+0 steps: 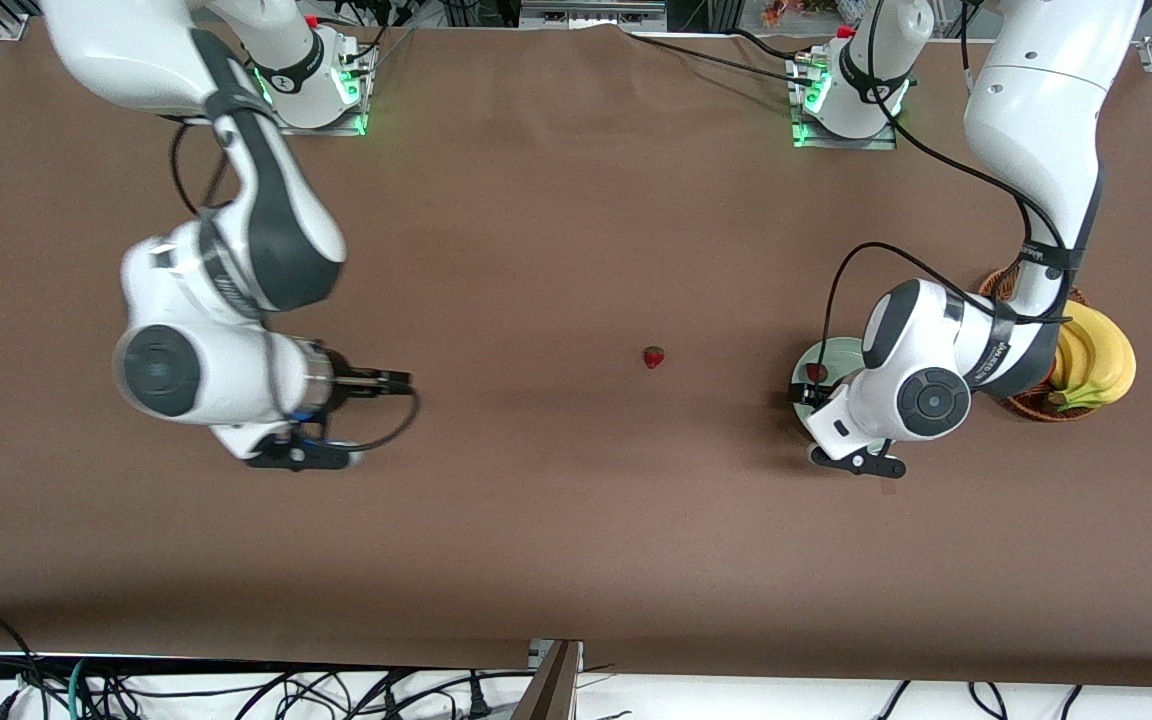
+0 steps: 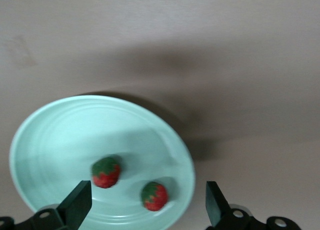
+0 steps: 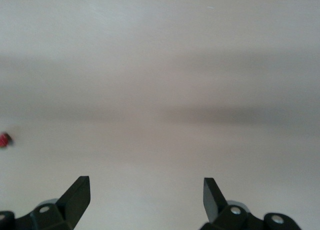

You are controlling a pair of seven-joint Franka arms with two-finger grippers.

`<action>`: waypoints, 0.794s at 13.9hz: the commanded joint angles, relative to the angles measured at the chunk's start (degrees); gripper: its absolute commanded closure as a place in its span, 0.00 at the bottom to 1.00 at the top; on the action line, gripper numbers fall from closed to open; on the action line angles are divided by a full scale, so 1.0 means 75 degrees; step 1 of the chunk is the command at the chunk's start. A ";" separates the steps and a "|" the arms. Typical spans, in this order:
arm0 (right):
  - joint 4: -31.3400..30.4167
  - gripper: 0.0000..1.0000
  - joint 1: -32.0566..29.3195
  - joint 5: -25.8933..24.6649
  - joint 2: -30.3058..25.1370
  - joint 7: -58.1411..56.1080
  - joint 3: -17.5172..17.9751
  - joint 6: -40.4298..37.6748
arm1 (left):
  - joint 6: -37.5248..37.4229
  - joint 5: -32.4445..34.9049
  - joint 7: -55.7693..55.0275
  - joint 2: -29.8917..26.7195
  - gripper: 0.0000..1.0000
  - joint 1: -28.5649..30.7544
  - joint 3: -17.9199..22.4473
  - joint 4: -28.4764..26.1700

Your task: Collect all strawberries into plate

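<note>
Left gripper hangs wide open over the plate, two strawberries inside. Right gripper spread open above bare tabletop, one strawberry mid-table.

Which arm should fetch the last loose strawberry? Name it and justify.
Probably the left: its open gripper hangs over the plate holding two strawberries, fairly close to the loose strawberry. The right gripper, also open, sits farther off.

Red, green-capped strawberries — mint-green plate — brown table.
</note>
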 commanded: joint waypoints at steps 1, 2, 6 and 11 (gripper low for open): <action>-0.0243 0.00 -0.0585 -0.0336 -0.0778 -0.0718 0.0103 -0.0679 | -0.0038 -0.0240 -0.0092 -0.0076 0.00 -0.0219 0.0027 0.0037; -0.0278 0.00 -0.0704 -0.0570 -0.1117 -0.0812 0.0103 -0.0832 | -0.0038 -0.0287 -0.0266 -0.0076 0.00 -0.0324 0.0027 0.0037; -0.1049 0.00 -0.1113 -0.1522 -0.2769 -0.1081 0.0103 -0.1255 | -0.0003 -0.0369 -0.0922 -0.0064 0.00 -0.0653 0.0027 0.0049; -0.2280 0.00 -0.1490 -0.1545 -0.3837 -0.1880 -0.0108 -0.1255 | 0.0183 -0.0932 -0.1812 0.0064 0.00 -0.1354 0.0038 0.0061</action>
